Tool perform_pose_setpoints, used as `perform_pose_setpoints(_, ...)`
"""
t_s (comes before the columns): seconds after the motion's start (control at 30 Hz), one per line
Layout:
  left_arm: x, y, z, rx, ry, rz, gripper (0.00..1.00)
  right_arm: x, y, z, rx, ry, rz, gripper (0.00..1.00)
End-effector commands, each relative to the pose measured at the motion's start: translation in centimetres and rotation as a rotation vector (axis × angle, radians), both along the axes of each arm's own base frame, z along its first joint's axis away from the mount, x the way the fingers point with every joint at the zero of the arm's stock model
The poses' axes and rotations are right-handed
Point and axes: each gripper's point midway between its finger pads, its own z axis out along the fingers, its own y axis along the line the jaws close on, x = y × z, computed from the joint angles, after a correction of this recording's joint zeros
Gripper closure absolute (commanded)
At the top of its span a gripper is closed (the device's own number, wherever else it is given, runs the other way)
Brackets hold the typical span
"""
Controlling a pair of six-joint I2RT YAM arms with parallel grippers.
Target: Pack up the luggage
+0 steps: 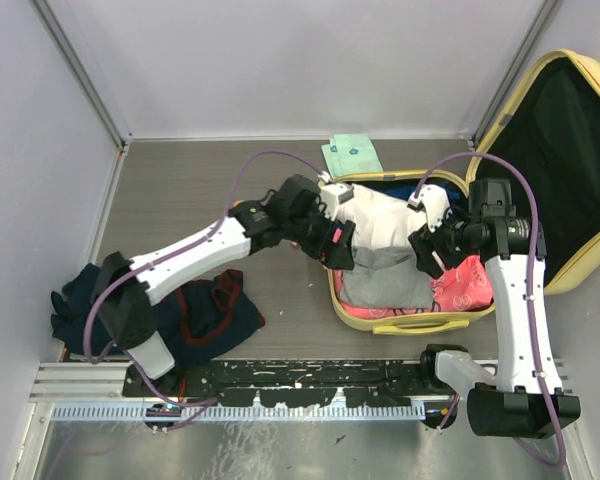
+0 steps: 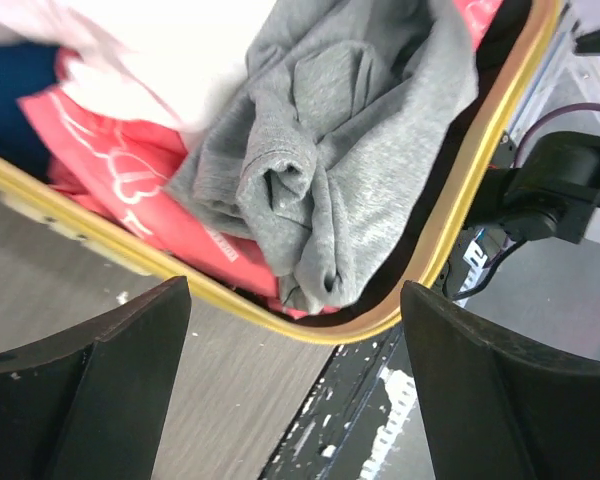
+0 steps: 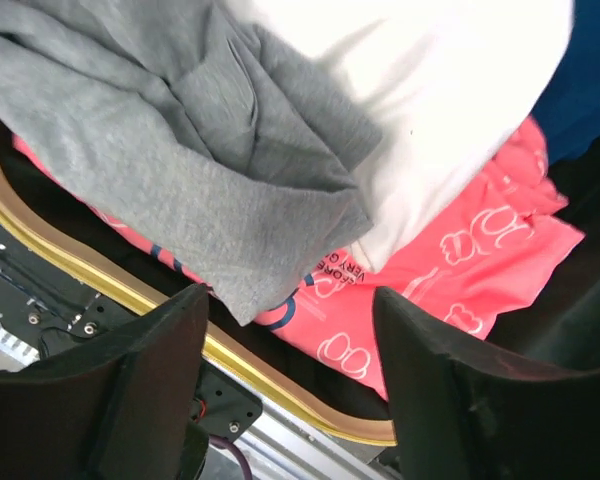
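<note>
luggage (image 1: 420, 323) lies open on table (image 1: 190, 190), right of centre, lid tipped back; left gripper (image 2: 292, 300) and right gripper (image 3: 288, 298) both spread wide, empty, above grey shirt (image 1: 385, 278), white garment (image 1: 382, 222), pink garment (image 1: 467, 285) inside it

Table (image 1: 190, 190) open left of suitcase (image 1: 410, 322); clothes (image 1: 385, 275) heaped to its rim, raised lid (image 1: 570, 150) walls the right, dark garments (image 1: 205, 310) crowd the near-left corner.

My luggage (image 1: 410, 325) lies open on the right of the table (image 1: 200, 190), lid (image 1: 570, 150) back to the right. Clothes (image 1: 385, 280) are piled inside, under my left gripper (image 1: 332, 245) and right gripper (image 1: 427, 253). A folded cloth (image 1: 352, 154) sits just behind, perhaps touching. A clothes heap (image 1: 215, 315) lies left.
</note>
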Motion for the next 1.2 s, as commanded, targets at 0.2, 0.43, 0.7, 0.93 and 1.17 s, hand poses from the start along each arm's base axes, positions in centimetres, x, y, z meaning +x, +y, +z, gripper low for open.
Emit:
perform_pose_setpoints(0.2, -3.3, -0.4, 8.4, -0.238, -0.180, -0.293, 0.29, 0.2, 3.4, -0.6, 0.174, 0.046, 0.128, 0.57)
perform_pose_setpoints(0.43, -3.0, -4.6, 2.5, -0.079, -0.194, -0.337, 0.53, 1.6, 3.3, -5.8, 0.183, 0.088, 0.094, 0.58)
perform_pose_setpoints(0.7, 0.1, -3.9, -7.4, 0.185, -0.195, -0.313, 0.61, 1.5, 0.8, -12.8, 0.033, 0.151, 0.128, 0.55)
perform_pose_setpoints(0.93, 0.1, -2.5, -9.7, 0.277, -0.165, -0.371, 0.47, 1.9, 0.7, -11.8, 0.023, 0.132, 0.144, 0.37)
perform_pose_setpoints(1.17, -0.9, -2.8, -0.5, 0.116, -0.219, -0.419, 0.14, 3.3, 1.7, -4.5, 0.076, 0.026, 0.144, 0.17)
